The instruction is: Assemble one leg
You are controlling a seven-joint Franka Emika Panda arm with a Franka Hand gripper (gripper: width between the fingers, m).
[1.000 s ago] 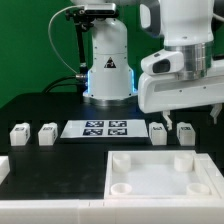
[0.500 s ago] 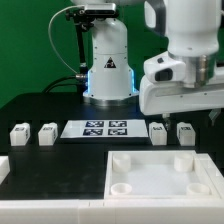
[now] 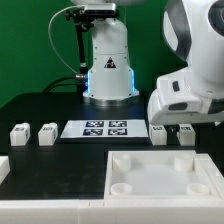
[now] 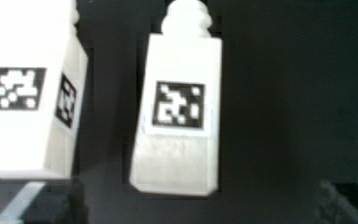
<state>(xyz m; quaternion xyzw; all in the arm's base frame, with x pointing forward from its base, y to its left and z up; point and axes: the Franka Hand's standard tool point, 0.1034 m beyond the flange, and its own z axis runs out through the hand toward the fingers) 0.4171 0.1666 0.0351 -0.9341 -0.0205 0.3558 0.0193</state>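
Several small white legs with marker tags stand on the black table. Two are at the exterior view's left (image 3: 18, 133) (image 3: 47, 133). Two are at its right (image 3: 158, 132) (image 3: 185, 132), just under the arm's white hand (image 3: 190, 98). In the wrist view one leg (image 4: 181, 105) lies centred between my dark fingertips (image 4: 30, 204), with a second leg (image 4: 25, 95) beside it. My gripper (image 4: 190, 205) is open and holds nothing; its fingers stand apart on either side of the centred leg without touching it. The fingers are hidden in the exterior view.
The marker board (image 3: 105, 128) lies between the two pairs of legs. A large flat white square piece with round corner sockets (image 3: 160, 172) lies at the front. A white strip (image 3: 40, 207) runs along the front left. The robot base (image 3: 108, 65) stands behind.
The arm's hand has moved down and toward the exterior view's right, and now hangs low over the right pair of legs. The legs have not moved.
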